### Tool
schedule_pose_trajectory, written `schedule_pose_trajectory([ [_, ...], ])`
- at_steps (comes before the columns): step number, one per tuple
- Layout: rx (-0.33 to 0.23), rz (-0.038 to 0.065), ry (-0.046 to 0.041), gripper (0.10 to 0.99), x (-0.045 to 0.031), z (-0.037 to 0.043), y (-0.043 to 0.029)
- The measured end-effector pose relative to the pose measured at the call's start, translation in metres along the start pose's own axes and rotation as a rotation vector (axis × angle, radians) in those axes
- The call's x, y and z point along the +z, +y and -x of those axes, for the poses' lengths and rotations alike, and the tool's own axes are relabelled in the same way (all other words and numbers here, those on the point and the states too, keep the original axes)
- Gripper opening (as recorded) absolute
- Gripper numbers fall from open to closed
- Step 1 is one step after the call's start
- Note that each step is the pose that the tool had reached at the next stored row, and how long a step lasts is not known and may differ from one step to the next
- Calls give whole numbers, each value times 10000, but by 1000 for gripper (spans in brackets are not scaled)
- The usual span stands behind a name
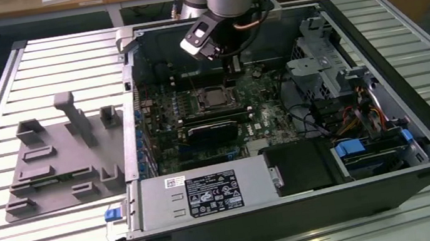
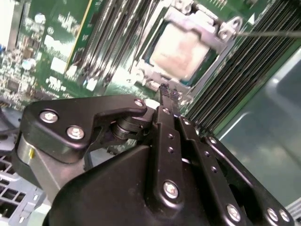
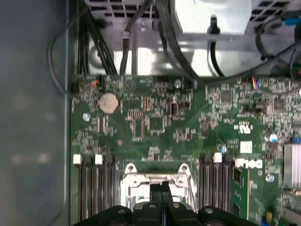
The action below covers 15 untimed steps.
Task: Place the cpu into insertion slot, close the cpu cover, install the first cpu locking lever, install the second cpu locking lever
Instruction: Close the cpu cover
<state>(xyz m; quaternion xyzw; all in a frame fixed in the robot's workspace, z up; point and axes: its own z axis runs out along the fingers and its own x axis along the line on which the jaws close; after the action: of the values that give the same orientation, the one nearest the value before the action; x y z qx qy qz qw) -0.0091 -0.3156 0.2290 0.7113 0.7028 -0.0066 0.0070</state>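
The case lies open on top, so the green motherboard can be reached from above. Over the insertion slot, mid-frame in the exterior view, the air is free except for the gripper, fingers pressed together, hanging just above it in the frame. The slot is hemmed in: a black card just below, the drive cage and loose cables to the right, and the power supply walling off the lower edge.

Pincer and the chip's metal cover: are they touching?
Cannot tell. In the second wrist view the pincer ends at the cover edge; no plain gap or contact.
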Motion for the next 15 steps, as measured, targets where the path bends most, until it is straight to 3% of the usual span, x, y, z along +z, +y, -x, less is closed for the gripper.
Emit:
schedule_pose_trajectory([
  [7,-1,3,0,102,40,1,-150],
  [15,-1,4,-1,102,89,7,-240],
])
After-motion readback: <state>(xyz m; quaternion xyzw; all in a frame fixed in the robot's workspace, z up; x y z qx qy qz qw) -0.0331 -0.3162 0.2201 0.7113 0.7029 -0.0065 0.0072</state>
